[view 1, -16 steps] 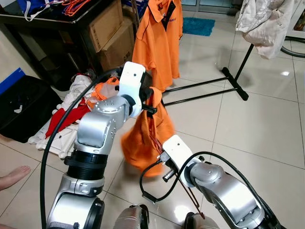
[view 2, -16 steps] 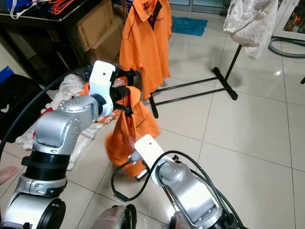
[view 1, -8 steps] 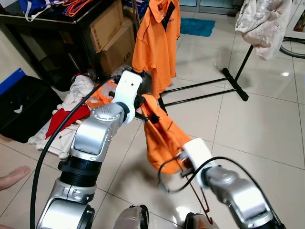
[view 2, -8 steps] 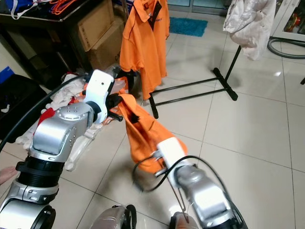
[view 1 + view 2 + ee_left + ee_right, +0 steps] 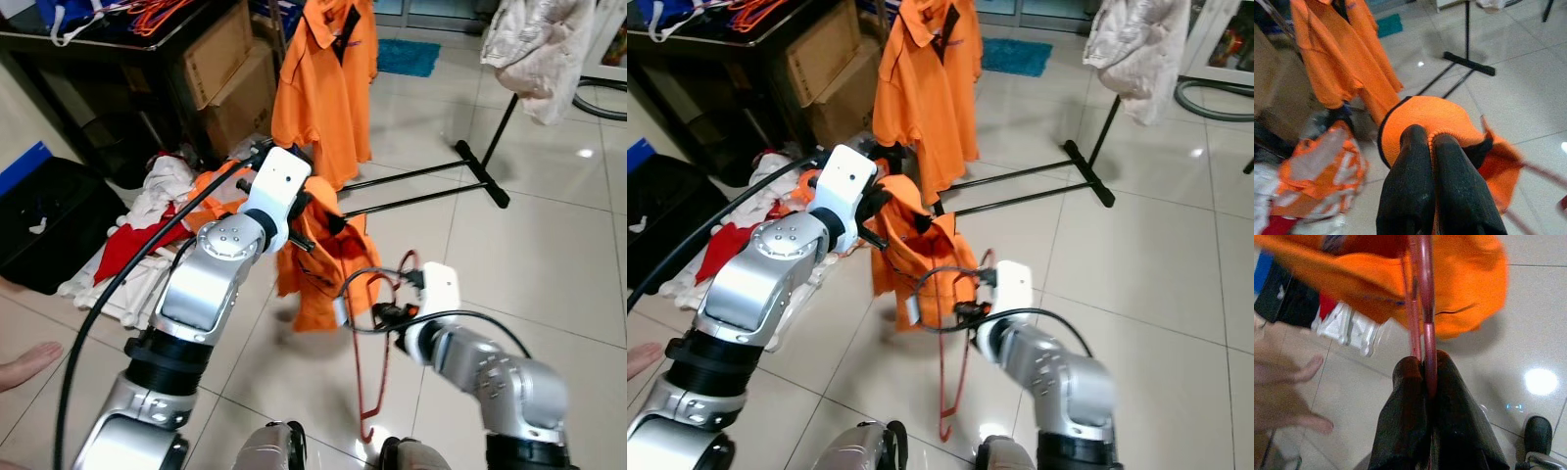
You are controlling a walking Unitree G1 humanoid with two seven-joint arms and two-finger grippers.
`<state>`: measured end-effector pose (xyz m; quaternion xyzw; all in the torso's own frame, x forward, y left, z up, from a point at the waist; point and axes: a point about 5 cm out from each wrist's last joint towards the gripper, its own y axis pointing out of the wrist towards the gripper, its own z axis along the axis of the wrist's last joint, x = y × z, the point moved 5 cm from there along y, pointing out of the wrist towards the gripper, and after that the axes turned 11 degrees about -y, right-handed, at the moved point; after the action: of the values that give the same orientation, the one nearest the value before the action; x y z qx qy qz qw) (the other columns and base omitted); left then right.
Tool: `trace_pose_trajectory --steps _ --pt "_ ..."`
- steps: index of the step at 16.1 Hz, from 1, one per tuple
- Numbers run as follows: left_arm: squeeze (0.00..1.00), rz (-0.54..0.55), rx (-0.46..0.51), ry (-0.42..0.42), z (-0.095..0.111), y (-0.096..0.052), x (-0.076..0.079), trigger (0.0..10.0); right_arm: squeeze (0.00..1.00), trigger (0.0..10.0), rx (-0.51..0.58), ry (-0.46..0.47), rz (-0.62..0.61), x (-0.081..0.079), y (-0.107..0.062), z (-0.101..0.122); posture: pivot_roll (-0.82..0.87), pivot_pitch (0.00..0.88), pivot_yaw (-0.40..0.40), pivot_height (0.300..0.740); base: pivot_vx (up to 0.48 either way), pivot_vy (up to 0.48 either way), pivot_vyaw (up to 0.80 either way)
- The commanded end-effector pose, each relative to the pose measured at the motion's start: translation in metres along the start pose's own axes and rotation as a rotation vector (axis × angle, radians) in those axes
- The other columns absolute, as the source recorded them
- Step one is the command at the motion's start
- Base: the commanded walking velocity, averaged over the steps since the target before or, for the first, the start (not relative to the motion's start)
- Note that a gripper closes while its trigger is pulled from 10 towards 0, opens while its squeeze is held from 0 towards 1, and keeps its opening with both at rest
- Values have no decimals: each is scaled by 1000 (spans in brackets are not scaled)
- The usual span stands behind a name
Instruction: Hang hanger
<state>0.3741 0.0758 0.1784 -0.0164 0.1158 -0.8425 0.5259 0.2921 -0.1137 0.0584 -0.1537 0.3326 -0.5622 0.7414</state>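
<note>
1. Hanger (image 5: 370, 367): a thin red wire one, hanging low in front of the robot above the tiled floor (image 5: 549, 255), its upper part at the collar opening of an orange shirt (image 5: 323, 259).
2. The right gripper (image 5: 1425, 377) has its two black fingers (image 5: 1405, 396) clamped together on the red wire of the hanger, as the right wrist view shows; the rest of the hanger dangles below the right arm toward the floor.
3. The orange shirt is held up off the floor by the left gripper (image 5: 1427, 139), whose fingers (image 5: 1410, 152) are pinched together on a fold of the cloth near the dark-trimmed collar; the shirt droops down from that grip, between the two arms.
4. Behind the held shirt, another orange polo shirt (image 5: 323, 83) hangs from a black rack (image 5: 480, 166) whose feet spread across the tiles.
5. A pale garment (image 5: 539, 44) hangs at the rack's far end.
6. On the robot's left, a heap of orange, white and red clothes (image 5: 167, 215) lies on the floor, beside cardboard boxes (image 5: 230, 73) under a dark tabletop (image 5: 98, 34).
7. A black bag (image 5: 49, 220) sits further left, and a person's bare foot (image 5: 29, 362) shows at the picture's edge.
</note>
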Motion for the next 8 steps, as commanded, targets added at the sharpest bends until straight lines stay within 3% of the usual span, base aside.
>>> trace_pose_trajectory --steps 1,2,4,5,7,8 --pt "0 19 35 34 3 -5 -5 10000 0 10000 56 102 24 -15 -1 10 -3 116 97 740 0 0 0" --pt "0 28 36 32 1 -6 -8 10000 0 10000 78 141 18 -14 -1 15 -2 117 95 740 0 0 0" --pt "0 34 38 78 -9 -9 -11 10000 0 10000 173 334 44 -19 -5 38 1 121 93 740 0 0 0" --pt "0 24 31 125 -17 -11 -8 10000 0 10000 217 475 81 -23 -7 51 1 121 92 740 0 0 0" --pt "0 2 28 136 -22 -13 -3 10000 0 10000 247 556 111 -26 -8 60 2 122 92 740 0 0 0" --pt "0 -21 50 112 -23 -14 6 10000 0 10000 276 694 169 -36 -9 73 2 123 90 740 0 0 0"
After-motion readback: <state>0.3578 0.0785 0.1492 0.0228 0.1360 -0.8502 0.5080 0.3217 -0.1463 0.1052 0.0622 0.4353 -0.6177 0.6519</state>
